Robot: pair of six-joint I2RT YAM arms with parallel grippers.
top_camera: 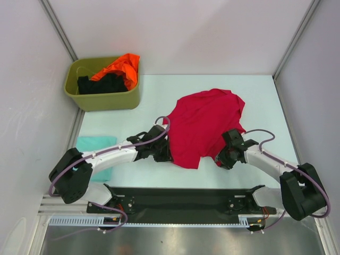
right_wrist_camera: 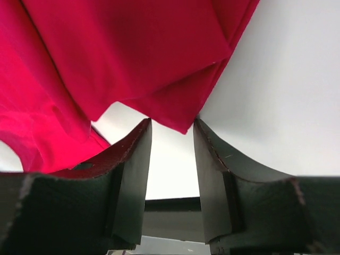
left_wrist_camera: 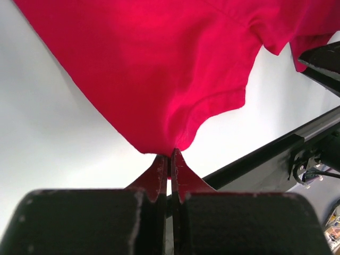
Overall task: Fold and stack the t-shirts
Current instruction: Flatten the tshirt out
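Observation:
A crimson-red t-shirt [top_camera: 204,125] lies rumpled in the middle of the table. My left gripper [top_camera: 166,151] is shut on its near-left edge; in the left wrist view the cloth [left_wrist_camera: 159,74] is pinched between the closed fingertips [left_wrist_camera: 171,155]. My right gripper [top_camera: 226,158] is open at the shirt's near-right corner; in the right wrist view a corner of the red cloth [right_wrist_camera: 175,114] hangs just beyond the spread fingers [right_wrist_camera: 139,154], not gripped. A pale teal folded shirt [top_camera: 98,151] lies at the left under my left arm. Orange [top_camera: 125,66] and black [top_camera: 103,84] shirts sit in the tub.
An olive-green plastic tub [top_camera: 109,98] stands at the far left. A black rail [top_camera: 180,204] runs along the near edge between the arm bases. White walls enclose the table on the left, back and right.

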